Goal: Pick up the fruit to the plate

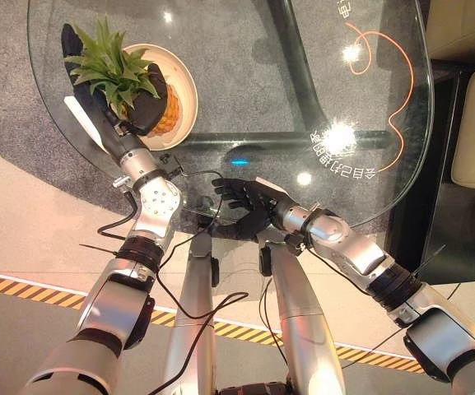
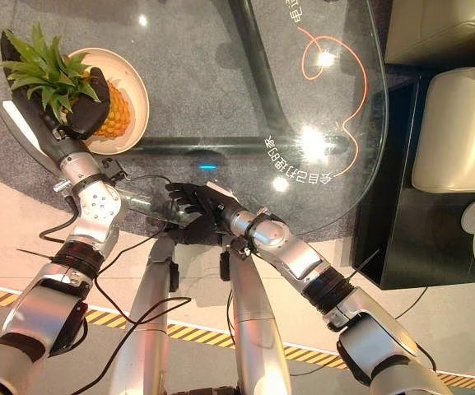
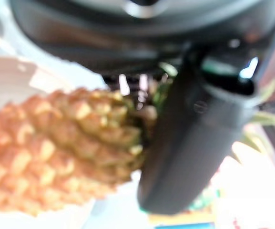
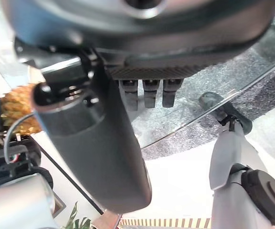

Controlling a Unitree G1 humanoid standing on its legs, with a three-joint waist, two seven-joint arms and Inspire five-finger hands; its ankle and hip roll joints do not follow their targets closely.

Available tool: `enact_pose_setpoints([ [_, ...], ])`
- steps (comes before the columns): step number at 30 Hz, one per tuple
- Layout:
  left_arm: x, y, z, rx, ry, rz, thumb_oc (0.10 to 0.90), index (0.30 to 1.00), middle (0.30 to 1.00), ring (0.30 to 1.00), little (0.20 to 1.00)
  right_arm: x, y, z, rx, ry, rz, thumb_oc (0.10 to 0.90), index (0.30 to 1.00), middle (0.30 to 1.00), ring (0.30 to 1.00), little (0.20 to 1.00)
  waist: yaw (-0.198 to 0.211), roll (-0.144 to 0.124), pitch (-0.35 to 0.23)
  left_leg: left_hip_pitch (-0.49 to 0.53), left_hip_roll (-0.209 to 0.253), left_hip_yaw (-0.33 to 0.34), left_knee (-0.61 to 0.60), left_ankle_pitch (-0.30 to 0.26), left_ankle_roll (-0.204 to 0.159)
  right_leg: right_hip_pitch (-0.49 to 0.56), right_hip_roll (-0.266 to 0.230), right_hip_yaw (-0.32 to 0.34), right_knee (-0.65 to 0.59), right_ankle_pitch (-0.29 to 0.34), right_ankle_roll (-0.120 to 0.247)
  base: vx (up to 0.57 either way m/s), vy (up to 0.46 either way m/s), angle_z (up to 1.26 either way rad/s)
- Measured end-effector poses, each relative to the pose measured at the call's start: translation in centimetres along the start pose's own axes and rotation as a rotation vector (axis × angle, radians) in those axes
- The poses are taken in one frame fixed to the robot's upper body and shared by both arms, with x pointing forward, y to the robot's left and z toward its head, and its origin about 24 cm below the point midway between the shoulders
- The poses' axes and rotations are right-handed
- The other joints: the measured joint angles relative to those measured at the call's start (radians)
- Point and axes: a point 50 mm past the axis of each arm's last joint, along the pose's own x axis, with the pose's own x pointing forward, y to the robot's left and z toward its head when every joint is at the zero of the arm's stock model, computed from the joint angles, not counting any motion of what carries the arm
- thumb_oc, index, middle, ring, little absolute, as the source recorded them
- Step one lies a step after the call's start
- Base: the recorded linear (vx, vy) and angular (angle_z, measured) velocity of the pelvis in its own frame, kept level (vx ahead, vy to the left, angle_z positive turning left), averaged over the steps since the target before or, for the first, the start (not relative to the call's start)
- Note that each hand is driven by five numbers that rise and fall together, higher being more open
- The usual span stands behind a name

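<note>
Nearest to us, the right hand (image 1: pixel 244 200) hangs at the near rim of the glass table (image 1: pixel 303 74), fingers loosely spread and holding nothing, well apart from the work. Beyond it and out along our other arm, the left hand (image 1: pixel 142 103) is open around the pineapple (image 2: pixel 109 111). In the left wrist view the thumb (image 3: pixel 194 143) lies across the fruit where the scaly body meets the leaves, and in the eye views the dark fingers stretch out straight beside the same neck and the green crown (image 1: pixel 112 70). Under the hand lies the plate (image 1: pixel 186 86), a pale round dish near the table's far-left edge. The pineapple lies over it, tilted, body toward the plate's middle and crown pointing away past the rim. Whether the fruit already rests on the dish or still leans on the hand, we cannot tell.

We judge the task near its end — what remains is to draw the hand away. Risks from here:
- the hand sits near the crown end, so as it draws away the heavy body may roll toward the plate's rim
- leaves may snag on the fingers as they withdraw and drag the fruit off
- the plate lies close to the table edge — a push could slide it outward
</note>
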Motion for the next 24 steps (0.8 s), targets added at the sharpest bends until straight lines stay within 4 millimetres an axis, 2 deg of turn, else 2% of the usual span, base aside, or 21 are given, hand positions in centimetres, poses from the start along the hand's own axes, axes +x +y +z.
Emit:
enact_pose_setpoints([
  [7, -0.2, 0.4, -0.3, 0.010, 0.008, -0.008, 0.800, 0.900, 0.900, 0.900, 0.900, -0.1, 0.0, -0.2, 0.004, 0.005, -0.001, 0.800, 0.900, 0.900, 0.900, 0.900, 0.018, 0.000, 0.000, 0.022, 0.006, -0.006, -0.021, 0.006, 0.000, 0.019, 0.007, -0.001, -0.014, 0.001, -0.002, -0.03, -0.036, -0.01],
  [12, -0.1, 0.7, -0.5, 0.005, 0.029, 0.000, 0.800, 0.900, 0.900, 0.900, 0.900, -0.1, 0.0, -0.2, 0.003, 0.002, -0.001, 0.800, 0.900, 0.900, 0.900, 0.900, 0.021, 0.000, 0.000, 0.042, 0.007, -0.006, -0.034, 0.007, 0.001, 0.038, 0.007, -0.001, -0.026, 0.008, -0.011, 0.00, 0.000, 0.00],
  [24, 0.3, 1.5, -0.7, 0.039, 0.031, -0.007, 0.800, 0.900, 0.900, 0.900, 0.900, 0.0, 0.1, -0.1, 0.003, -0.002, -0.004, 0.800, 0.900, 0.900, 0.900, 0.900, 0.024, 0.001, 0.000, 0.062, 0.008, -0.007, -0.037, 0.007, 0.000, 0.060, 0.007, -0.004, -0.030, 0.006, -0.007, 0.00, 0.000, 0.00],
])
